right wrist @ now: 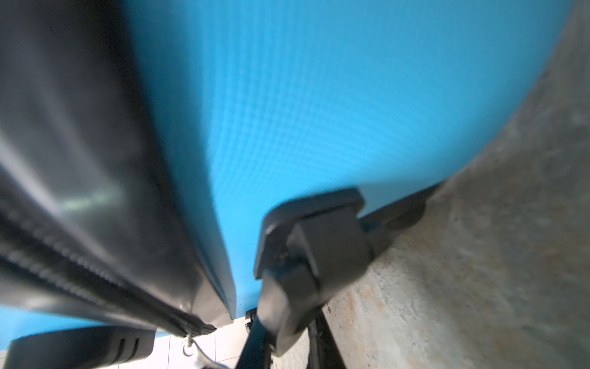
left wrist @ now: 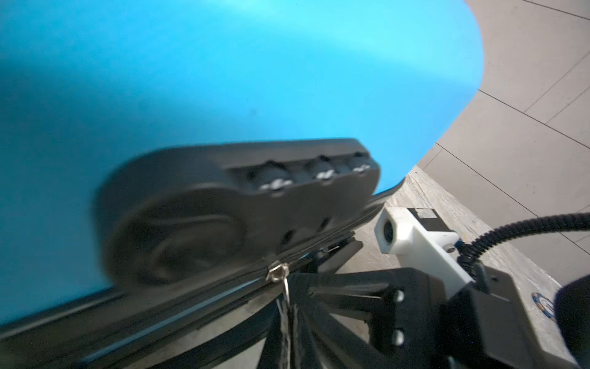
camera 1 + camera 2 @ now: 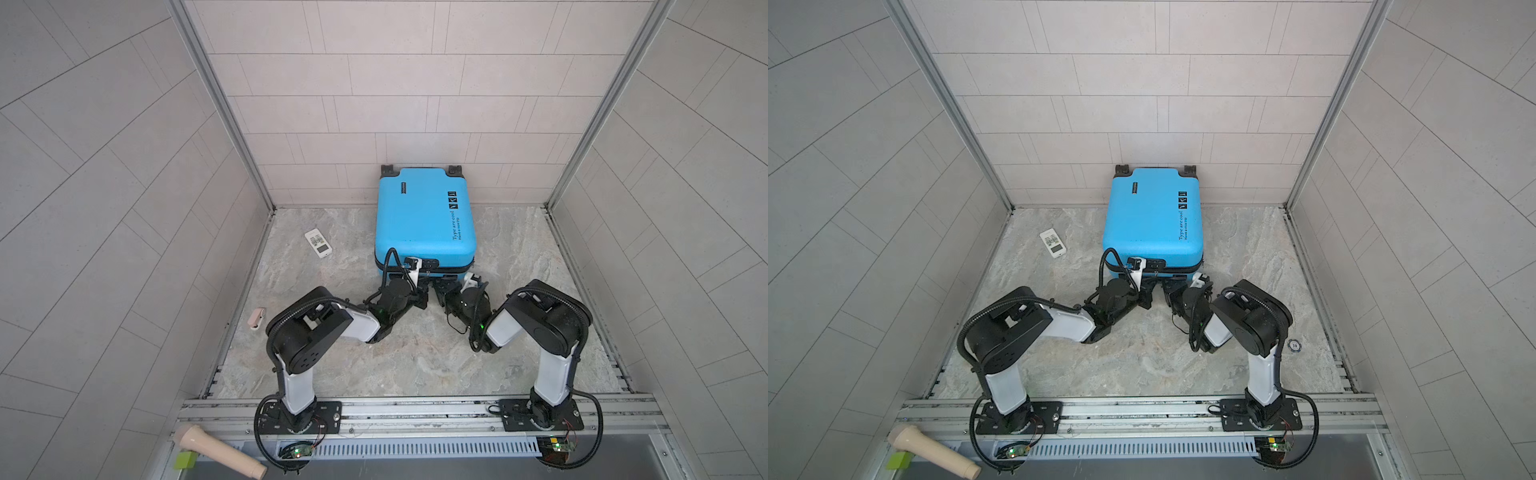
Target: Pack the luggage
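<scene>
One bright-blue hard-shell suitcase [image 3: 424, 216], black-zippered, was found lying closed on the grey marbled floor [image 3: 374, 353], two black wheels [image 3: 387, 168] seen by the back wall [image 3: 415, 104]. Left gripper [image 2: 287, 319] was clamped on the silver zipper pull [image 2: 278, 271]; the right gripper [image 3: 439, 286] was too hidden to judge.

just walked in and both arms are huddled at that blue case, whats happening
The luggage lies flat, lid up, on the table by the back wall. Both arms work at its near edge: the left gripper is shut on the zipper pull cord, and the right gripper sits beside it at the shell; its grip is unclear.
</scene>
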You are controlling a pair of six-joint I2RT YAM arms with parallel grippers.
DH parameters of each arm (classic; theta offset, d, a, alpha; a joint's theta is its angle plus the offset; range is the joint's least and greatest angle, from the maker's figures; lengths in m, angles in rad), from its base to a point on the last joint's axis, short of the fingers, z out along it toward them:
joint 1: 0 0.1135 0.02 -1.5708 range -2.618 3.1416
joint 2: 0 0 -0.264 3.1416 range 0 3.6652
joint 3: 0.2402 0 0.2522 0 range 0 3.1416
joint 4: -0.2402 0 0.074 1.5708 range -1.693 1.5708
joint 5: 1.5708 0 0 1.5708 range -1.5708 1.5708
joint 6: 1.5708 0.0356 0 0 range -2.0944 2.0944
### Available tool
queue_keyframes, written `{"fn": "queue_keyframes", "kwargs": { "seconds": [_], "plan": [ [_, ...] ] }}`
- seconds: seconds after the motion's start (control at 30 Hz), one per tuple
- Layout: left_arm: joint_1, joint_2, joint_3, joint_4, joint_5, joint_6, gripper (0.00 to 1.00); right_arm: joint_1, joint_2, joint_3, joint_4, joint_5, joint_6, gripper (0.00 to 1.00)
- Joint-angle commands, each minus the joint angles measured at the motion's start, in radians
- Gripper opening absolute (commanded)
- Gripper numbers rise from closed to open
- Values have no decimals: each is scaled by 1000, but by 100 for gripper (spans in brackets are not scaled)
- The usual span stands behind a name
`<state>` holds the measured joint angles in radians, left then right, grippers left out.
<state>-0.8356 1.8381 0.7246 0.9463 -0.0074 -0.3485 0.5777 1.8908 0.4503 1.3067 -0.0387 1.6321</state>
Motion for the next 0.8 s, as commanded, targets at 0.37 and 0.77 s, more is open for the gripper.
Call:
{"fn": "queue_keyframes", "kwargs": {
  "seconds": [0.37, 0.77],
  "plan": [
    [-44, 30, -37, 108, 56, -45, 0, 30, -112, -25, -270, -153, -145, 22],
    [-32, -185, -210, 88, -149, -121, 12, -31, -527, -10, -916, -62, -447, 50]
  ]
}}
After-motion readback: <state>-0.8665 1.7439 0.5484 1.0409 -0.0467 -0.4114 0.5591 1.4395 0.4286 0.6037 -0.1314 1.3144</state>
